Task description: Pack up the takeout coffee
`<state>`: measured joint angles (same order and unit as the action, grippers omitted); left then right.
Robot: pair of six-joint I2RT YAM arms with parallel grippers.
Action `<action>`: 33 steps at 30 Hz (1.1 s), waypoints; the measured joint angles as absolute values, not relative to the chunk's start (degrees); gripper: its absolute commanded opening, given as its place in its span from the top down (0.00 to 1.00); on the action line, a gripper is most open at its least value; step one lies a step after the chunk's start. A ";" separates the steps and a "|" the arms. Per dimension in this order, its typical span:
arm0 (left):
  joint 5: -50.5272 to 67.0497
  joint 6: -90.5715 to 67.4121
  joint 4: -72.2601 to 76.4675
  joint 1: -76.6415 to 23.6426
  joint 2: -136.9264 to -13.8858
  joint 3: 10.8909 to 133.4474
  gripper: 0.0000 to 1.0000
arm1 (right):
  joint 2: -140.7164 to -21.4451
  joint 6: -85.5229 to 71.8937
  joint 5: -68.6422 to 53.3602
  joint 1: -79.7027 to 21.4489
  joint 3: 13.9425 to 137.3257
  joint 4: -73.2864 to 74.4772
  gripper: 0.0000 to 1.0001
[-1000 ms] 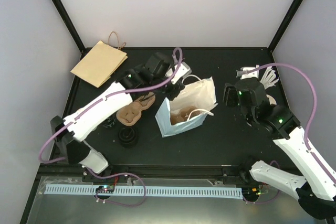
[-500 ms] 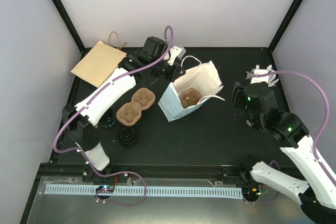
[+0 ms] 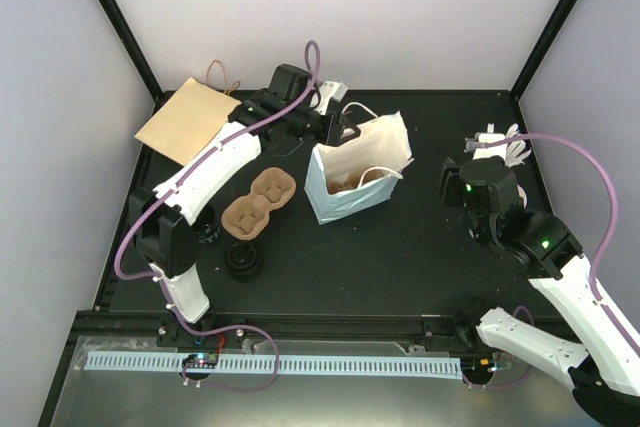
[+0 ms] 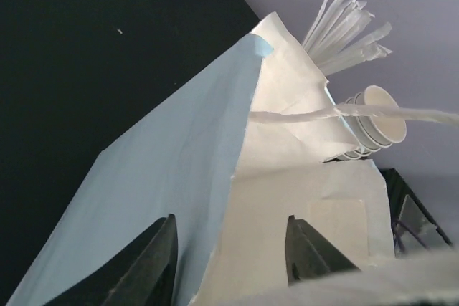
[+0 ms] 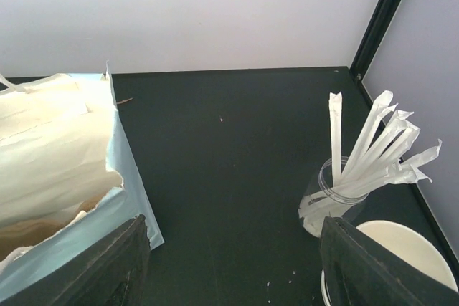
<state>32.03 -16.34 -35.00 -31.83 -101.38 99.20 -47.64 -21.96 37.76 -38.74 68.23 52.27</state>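
Note:
A light-blue and white paper bag (image 3: 355, 175) stands upright mid-table, mouth up, and fills the left wrist view (image 4: 179, 177). My left gripper (image 3: 340, 129) hovers at its back top edge. Its jaws (image 4: 229, 218) are open, the bag's rim between them and nothing gripped. My right gripper (image 3: 452, 182) is open and empty to the bag's right (image 5: 231, 223), the bag's corner (image 5: 57, 155) at its left. A small black-lidded thing (image 3: 207, 235) beside the left arm may be the takeout coffee; it is mostly hidden.
A brown cup carrier (image 3: 258, 202) and a pile of black lids (image 3: 243, 260) lie left of the bag. A flat brown bag (image 3: 190, 119) sits at the back left. A jar of wrapped straws (image 5: 333, 198) and stacked white cups (image 5: 401, 256) stand at the right.
The left gripper swung toward the back, pulling the bag from leaning to upright, then opened off it. The right gripper drew back to the right.

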 measured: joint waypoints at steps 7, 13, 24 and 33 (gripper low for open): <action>30.57 -15.16 -36.25 -31.51 -100.29 99.20 0.13 | -47.62 -21.96 37.67 -38.74 68.18 52.29 0.31; 23.40 -13.61 -40.91 -29.58 -91.98 98.70 0.01 | -47.55 -21.96 37.34 -38.74 68.18 52.29 0.28; 7.44 -13.45 -51.99 -18.61 -65.45 91.11 0.01 | -47.55 -21.78 34.83 -38.74 68.14 52.25 0.00; -1.56 -14.98 -65.10 -1.87 -59.70 81.49 0.01 | -49.17 -26.89 30.59 -38.74 68.75 54.26 0.00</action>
<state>-1.56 -14.98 -65.10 -1.87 -59.70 81.49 -49.17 -26.89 30.59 -38.74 68.75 54.26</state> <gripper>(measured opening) 0.988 0.999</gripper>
